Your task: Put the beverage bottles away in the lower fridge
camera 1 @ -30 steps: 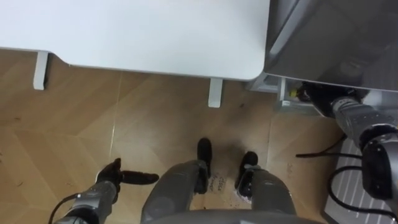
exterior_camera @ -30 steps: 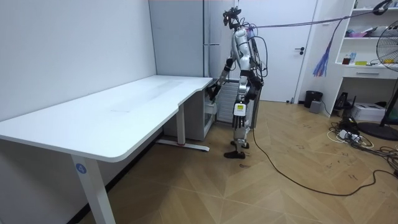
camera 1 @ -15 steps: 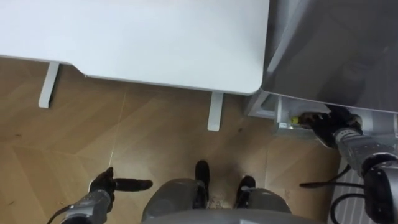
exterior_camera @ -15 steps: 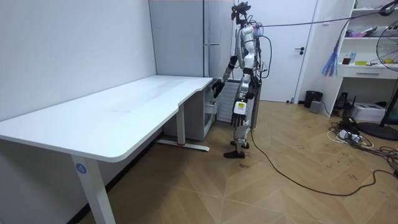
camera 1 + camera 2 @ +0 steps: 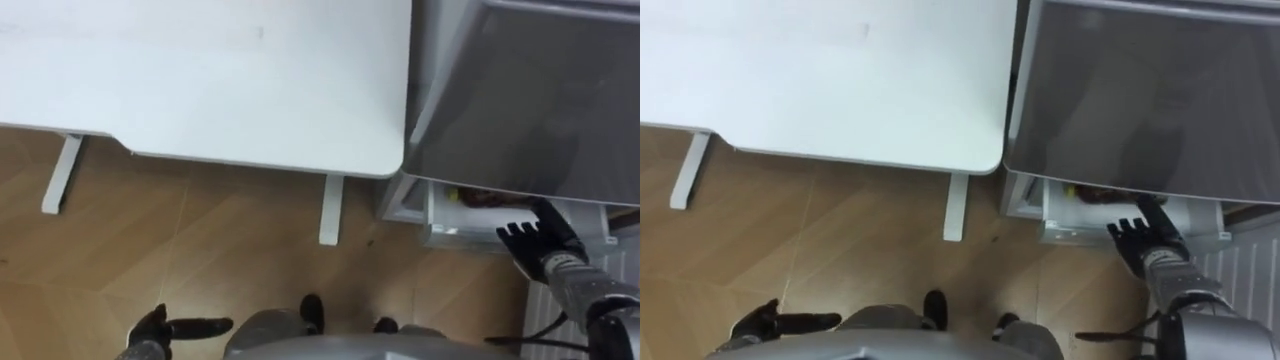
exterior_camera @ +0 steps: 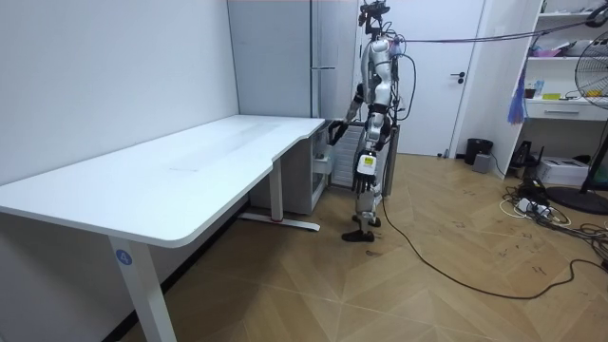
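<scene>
So, the right hand (image 5: 535, 242): its fingers are held straight and fanned out, with nothing gripped. It's parked just in front of the open lower drawer (image 5: 436, 215) of the fridge (image 5: 530, 100). Whether the fingertips actually touch the drawer's front edge can't be told, it's too close to call.

Just past those fingertips, inside the drawer, something yellowish and something dark red can be made out. Those are taken to be the drinks (image 5: 478, 197), though bottle or can can't be settled from here. No drink is carried in either hand.

The left hand (image 5: 160, 328) is hung low at the robot's left side over the wooden floor (image 5: 250, 240), fingers stretched out, idle.

To the left of the fridge, the white desk (image 5: 200, 80) is butted up near it. In the room view the robot is seen standing upright at that far end of the desk, facing the fridge.

Handling guess: full drinks should be expected to be stiff, fairly heavy for their size and smooth-sided, maybe slick if chilled. A wrap round the middle of the body is probably best, thumb opposite the fingers. The cap or top rim is better avoided, since the weight would swing below it. Cans dent if squeezed hard, so a firm but not crushing hold is advised.
</scene>
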